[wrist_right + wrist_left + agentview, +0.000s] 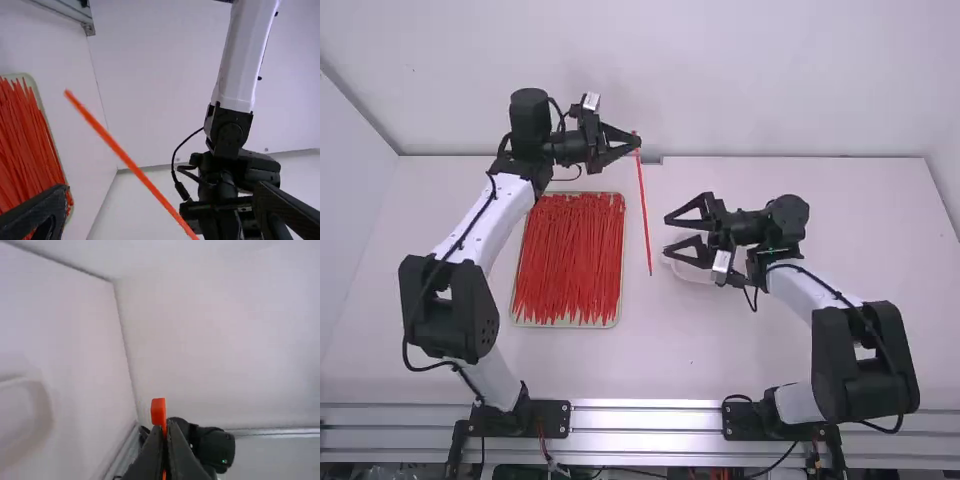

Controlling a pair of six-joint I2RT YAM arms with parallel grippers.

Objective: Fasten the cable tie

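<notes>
While the left gripper pinches one end of a red cable tie above the table's far edge, the strap hangs toward the near side. Right gripper sits just right of the free tip, jaws spread wide, holding nothing. Tray of red ties is left of the strap.
</notes>
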